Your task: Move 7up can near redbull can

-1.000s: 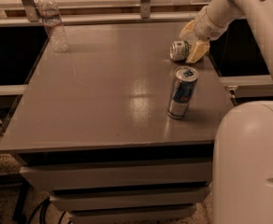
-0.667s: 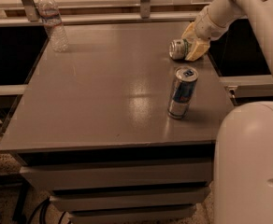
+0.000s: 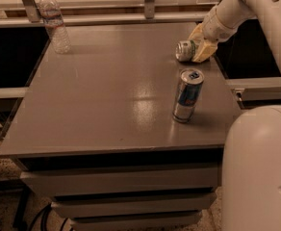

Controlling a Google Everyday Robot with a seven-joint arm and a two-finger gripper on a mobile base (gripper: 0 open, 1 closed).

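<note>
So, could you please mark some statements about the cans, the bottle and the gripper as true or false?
The redbull can stands upright on the table. True.
The 7up can stands upright too. False: it lies on its side.
The gripper is at the 7up can, at the table's far right. True.
The water bottle stands beside the redbull can. False: it is at the far left corner.
The two cans touch. False: a gap separates them.

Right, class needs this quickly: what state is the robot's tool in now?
Tool: against the 7up can, behind the redbull can; open or closed cannot be told.
</note>
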